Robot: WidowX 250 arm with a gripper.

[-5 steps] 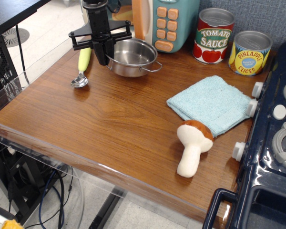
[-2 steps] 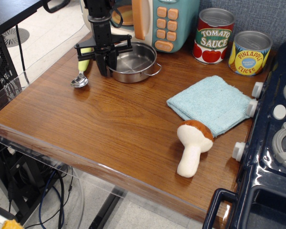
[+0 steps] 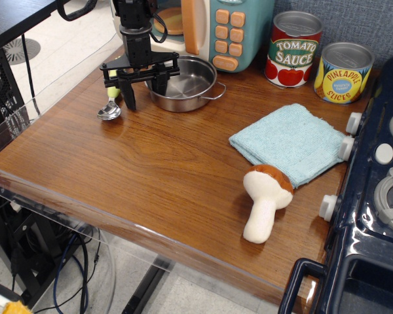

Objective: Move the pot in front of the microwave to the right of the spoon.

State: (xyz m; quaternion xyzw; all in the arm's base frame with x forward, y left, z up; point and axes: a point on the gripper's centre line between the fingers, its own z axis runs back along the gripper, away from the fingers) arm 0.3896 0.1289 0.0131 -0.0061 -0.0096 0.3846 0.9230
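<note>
The shiny steel pot (image 3: 185, 81) sits on the wooden table in front of the cream and teal microwave (image 3: 230, 29). The spoon (image 3: 109, 110) lies just left of it, its metal bowl towards me; only a bit of its yellow-green handle shows behind the gripper. My gripper (image 3: 145, 91) hangs over the pot's left rim, between spoon and pot. It is open: one finger (image 3: 129, 97) stands near the spoon, the other by the pot's rim. It holds nothing.
A tomato sauce can (image 3: 294, 49) and a pineapple can (image 3: 342, 72) stand at the back right. A light blue cloth (image 3: 290, 140) and a toy mushroom (image 3: 264, 201) lie mid-right. A dark blue toy stove (image 3: 373, 196) fills the right edge.
The gripper held the pot's left rim a second ago, set the pot down on the table, and has now spread its fingers and let go.
</note>
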